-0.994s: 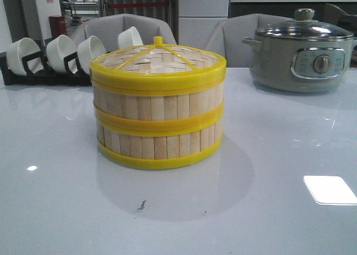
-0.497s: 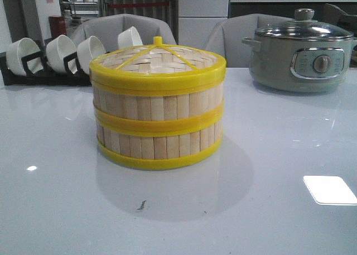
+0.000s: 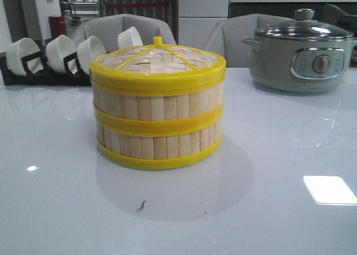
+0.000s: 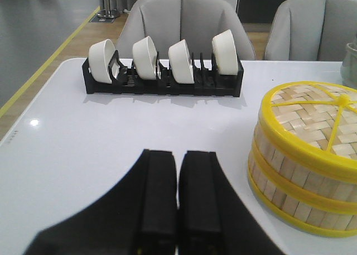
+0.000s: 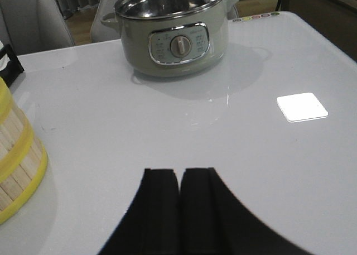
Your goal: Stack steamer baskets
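Both grippers, left [image 4: 177, 202] and right [image 5: 179, 202], closed on nothing, clear of the baskets [image 3: 158, 118]. Already stacked mid-table, lid [image 3: 158, 62] on top. Nothing evidently left to do.

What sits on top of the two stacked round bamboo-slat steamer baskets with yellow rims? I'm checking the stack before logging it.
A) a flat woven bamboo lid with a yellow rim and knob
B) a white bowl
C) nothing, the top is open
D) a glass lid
A: the woven bamboo lid covers the upper of the steamer baskets, seen from both front and left wrist.
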Action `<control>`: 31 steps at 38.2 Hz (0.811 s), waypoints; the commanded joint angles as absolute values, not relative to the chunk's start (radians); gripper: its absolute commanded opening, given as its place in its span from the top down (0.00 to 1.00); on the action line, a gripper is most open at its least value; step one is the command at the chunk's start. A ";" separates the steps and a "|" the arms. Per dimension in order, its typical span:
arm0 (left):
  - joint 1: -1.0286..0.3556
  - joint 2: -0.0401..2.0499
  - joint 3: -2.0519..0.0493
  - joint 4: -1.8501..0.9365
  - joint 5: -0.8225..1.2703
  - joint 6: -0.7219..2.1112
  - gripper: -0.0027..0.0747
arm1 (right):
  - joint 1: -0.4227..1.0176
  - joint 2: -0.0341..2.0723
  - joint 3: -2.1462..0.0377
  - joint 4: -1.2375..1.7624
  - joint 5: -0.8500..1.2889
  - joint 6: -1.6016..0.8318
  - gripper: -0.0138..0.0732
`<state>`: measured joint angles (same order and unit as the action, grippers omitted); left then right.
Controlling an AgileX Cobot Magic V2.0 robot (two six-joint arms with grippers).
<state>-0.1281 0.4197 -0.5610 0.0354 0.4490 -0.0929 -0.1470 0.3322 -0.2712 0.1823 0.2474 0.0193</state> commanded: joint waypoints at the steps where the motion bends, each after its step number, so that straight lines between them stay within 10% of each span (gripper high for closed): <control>1: -0.130 0.424 -0.589 0.037 0.365 -0.103 0.84 | -0.154 0.333 -0.299 0.170 0.143 0.010 0.78; 31: -0.130 0.424 -0.589 0.037 0.365 -0.103 0.84 | -0.153 0.334 -0.299 0.170 0.139 0.010 0.78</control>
<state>-0.1281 0.4197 -0.5610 0.0354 0.4490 -0.0929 -0.1470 0.3322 -0.2698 0.1798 0.2295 0.0193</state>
